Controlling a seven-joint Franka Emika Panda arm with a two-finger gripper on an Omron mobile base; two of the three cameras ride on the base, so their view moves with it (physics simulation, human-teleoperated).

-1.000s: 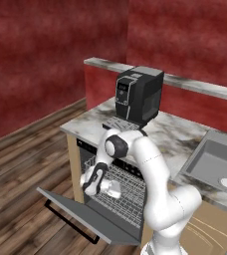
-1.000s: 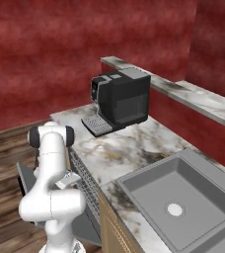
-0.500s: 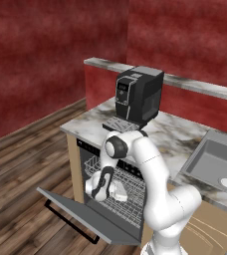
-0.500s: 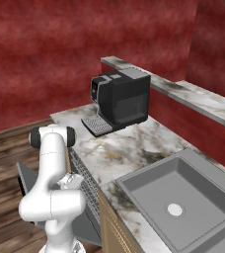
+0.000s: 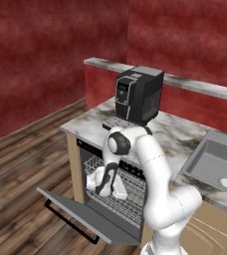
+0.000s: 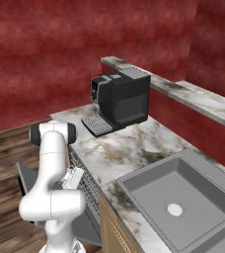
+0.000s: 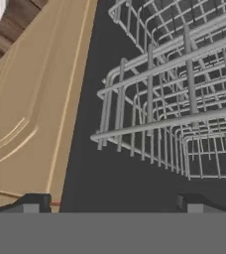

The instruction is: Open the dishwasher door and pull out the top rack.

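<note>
The grey dishwasher door [image 5: 80,211] hangs partly open and slants, its outer edge raised, its black bar handle [image 5: 70,225] underneath at the front. The top rack [image 5: 133,187], a pale wire grid basket, is still inside the opening above the door. My gripper [image 5: 103,191] is down at the rack's front left part, with the white hand just above it. In the hand view the rack [image 7: 184,99] fills the upper right, and my gripper [image 7: 112,206] is open. Its two dark fingertips [image 7: 33,203] stand wide apart with no wire between them. From the right, the hand [image 6: 74,178] sits beside the rack [image 6: 87,185].
A black coffee machine [image 5: 138,94] stands on the marble counter [image 5: 85,127] above the dishwasher. A grey sink [image 6: 176,202] lies to the right. A tan cabinet side [image 7: 30,99] borders the dishwasher opening. Wooden floor [image 5: 21,164] spreads in front of the door.
My hand has shifted a little to the right and down along the rack's front. The door hangs as before, and I cannot tell whether the rack has moved.
</note>
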